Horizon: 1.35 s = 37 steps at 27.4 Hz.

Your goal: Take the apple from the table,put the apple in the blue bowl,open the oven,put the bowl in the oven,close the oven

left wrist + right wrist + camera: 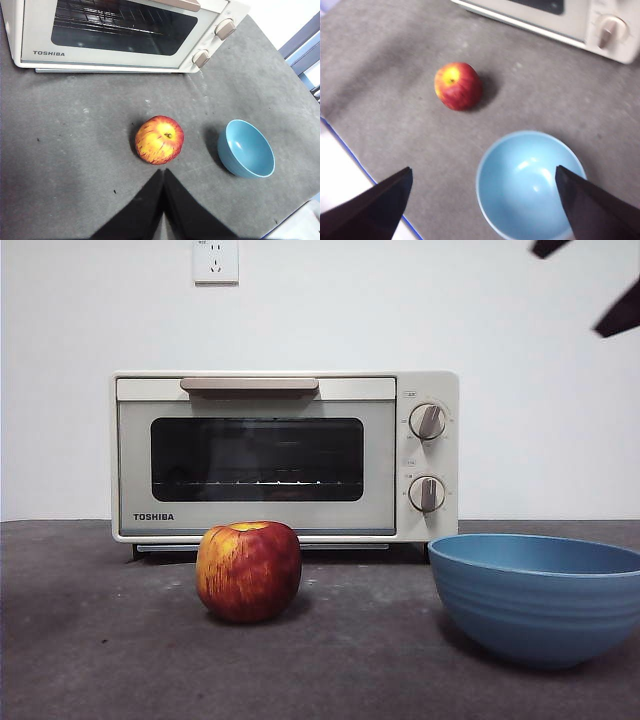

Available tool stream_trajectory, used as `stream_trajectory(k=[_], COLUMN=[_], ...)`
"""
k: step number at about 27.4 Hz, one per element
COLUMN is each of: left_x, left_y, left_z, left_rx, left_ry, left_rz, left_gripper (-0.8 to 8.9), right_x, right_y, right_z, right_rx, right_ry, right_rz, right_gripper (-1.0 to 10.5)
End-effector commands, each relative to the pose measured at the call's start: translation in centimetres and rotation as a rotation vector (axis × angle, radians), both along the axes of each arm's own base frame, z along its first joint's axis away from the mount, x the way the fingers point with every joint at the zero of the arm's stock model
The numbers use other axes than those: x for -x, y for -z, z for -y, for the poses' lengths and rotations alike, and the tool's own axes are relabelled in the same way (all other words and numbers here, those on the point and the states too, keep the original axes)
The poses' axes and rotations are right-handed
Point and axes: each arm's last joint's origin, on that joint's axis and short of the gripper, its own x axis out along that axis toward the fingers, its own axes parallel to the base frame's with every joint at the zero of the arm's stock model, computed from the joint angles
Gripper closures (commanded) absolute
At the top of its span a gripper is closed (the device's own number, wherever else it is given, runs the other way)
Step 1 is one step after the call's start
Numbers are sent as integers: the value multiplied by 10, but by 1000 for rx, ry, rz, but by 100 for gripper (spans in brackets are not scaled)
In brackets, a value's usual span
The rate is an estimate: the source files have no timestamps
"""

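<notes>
nothing is done yet: the apple (159, 140) is sitting on the table (75, 160), the blue bowl (246, 148) lying empty, the oven (285, 455) staying closed, the left gripper (163, 172) pinching closed on nothing, the right gripper (482, 180) spreading wide above the bowl.

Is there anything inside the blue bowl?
No. The wide, rounded blue bowl is empty; only its smooth, lighter blue inside shows. The round red-and-yellow apple sits apart from it on the dark grey table. What is under the bowl is covered.

Oven: cream-white boxy Toshiba toaster oven (285, 456), centre, door shut.
Apple: round red-yellow apple (249, 570), lower centre, on dark grey matte table (100, 640).
Bowl: wide ridged blue bowl (537, 598), lower right, empty.
</notes>
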Motion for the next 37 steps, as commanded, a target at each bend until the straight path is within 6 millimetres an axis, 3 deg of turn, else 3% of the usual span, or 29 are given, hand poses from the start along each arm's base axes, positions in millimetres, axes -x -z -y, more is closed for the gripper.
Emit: stream_trajectory(k=[1, 15, 23, 28, 37], left_x=[0, 0, 0, 0, 0], left_y=[-6, -6, -6, -6, -6], left_z=[0, 0, 0, 0, 0], left_rx=[-10, -9, -9, -9, -9], left_ry=[12, 11, 11, 11, 13], left_rz=[33, 32, 32, 33, 30], left_gripper=[807, 807, 807, 807, 807], right_x=[-11, -78, -109, -117, -129], right_y=[-6, 4, 45, 70, 112], right_z=[-14, -121, -191, -213, -225], right_rx=[-34, 99, 235, 286, 368], right_ry=[-25, -153, -210, -201, -172], right_rz=[-4, -48, -110, -97, -123], right_gripper=[489, 489, 489, 486, 474])
